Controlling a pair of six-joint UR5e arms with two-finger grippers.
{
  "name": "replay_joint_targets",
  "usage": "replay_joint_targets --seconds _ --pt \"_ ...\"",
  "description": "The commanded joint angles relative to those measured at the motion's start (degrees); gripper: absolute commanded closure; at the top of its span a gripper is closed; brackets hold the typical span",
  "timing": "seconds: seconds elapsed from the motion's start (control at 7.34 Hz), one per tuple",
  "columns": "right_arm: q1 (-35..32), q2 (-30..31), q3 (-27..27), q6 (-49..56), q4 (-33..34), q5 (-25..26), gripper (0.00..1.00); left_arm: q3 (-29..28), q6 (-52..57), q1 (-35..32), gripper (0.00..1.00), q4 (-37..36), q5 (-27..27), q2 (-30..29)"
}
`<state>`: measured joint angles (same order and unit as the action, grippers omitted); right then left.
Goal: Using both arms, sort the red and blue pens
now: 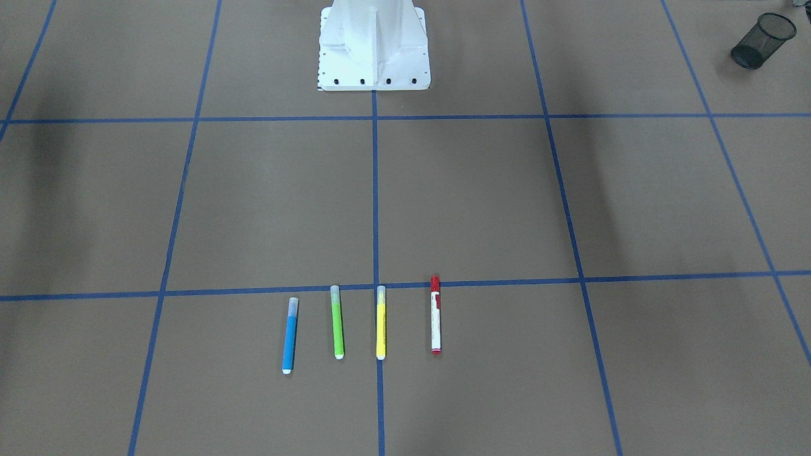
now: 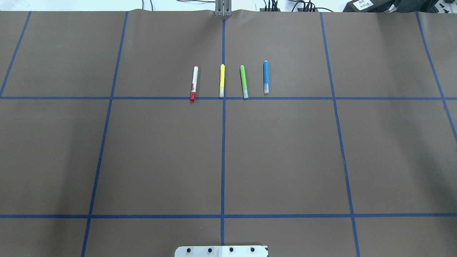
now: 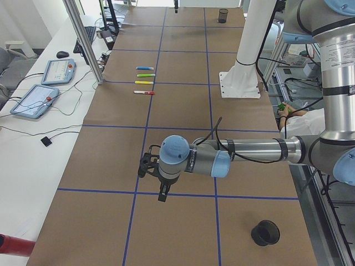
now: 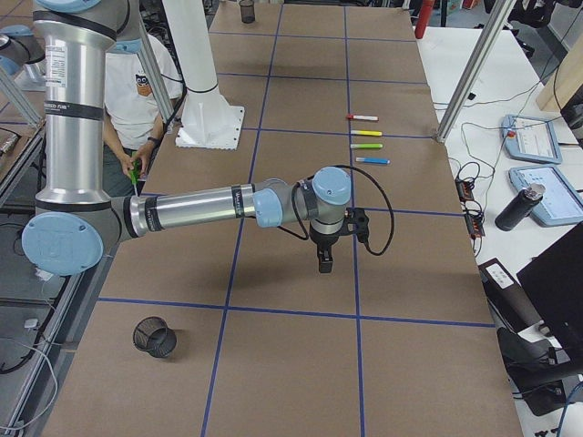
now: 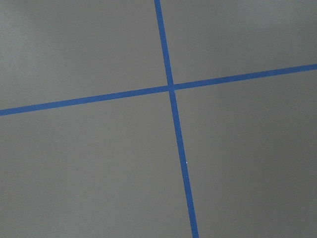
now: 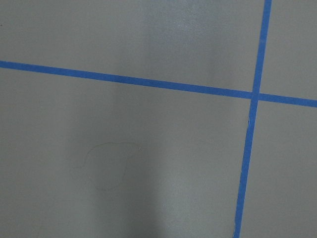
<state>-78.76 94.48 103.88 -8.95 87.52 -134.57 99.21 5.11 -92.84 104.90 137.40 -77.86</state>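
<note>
Brown paper, front-facing view: a matt table cover [image 1: 475,202] gridded with blue tape [image 1: 375,190]. Four slim pens lie side by side, apart, on the operators' side.
Red marker [image 1: 436,315]: white labelled barrel, red cap and red end. It is at the robot's-left end of the row, with its cap across a tape line.
Blue pen [image 1: 289,335]: blue barrel, clear cap, at the other end of the row. The green pen [image 1: 337,323] is next to it, and the yellow pen [image 1: 381,323] lies along the centre tape.
Overhead view: the row sits in the far half of the table, well apart from the white pedestal [image 2: 221,251].
Exterior left view: the left arm [image 3: 249,152], a silver tube with pale blue caps, stretches low over the table. The black left gripper [image 3: 162,194] points down near a tape crossing, far from the pens. Its opening cannot be told. A black cup [image 3: 264,233] stands near.
Exterior right view: the right arm [image 4: 200,208] reaches out likewise. The right gripper [image 4: 324,264] points down, holding nothing visible, and its opening cannot be told. A mesh cup [image 4: 155,337] stands near.
Wrist views: each shows only smooth paper and a tape crossing.
</note>
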Motion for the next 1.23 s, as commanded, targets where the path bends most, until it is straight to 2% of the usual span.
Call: replay_joint_targets --seconds 0.0,0.41,0.68,1.09 --pt "0.01 0.35 -0.25 0.51 -1.46 -0.61 0.00 -0.33 -0.28 0.38 0.00 4.78 0.07 1.40" --pt "1.66 0.79 -4.46 -0.11 -8.93 -0.70 0.00 -0.86 -6.32 2.48 0.00 4.96 0.07 0.87" --pt "5.08 0.79 -4.83 -0.46 -13.76 -0.78 0.00 -0.59 -12.30 6.32 0.00 6.96 0.24 0.17" --pt "5.55 0.35 -4.92 -2.13 -14.75 -0.61 0.00 -0.51 -20.55 15.64 0.00 7.24 -0.29 -7.64"
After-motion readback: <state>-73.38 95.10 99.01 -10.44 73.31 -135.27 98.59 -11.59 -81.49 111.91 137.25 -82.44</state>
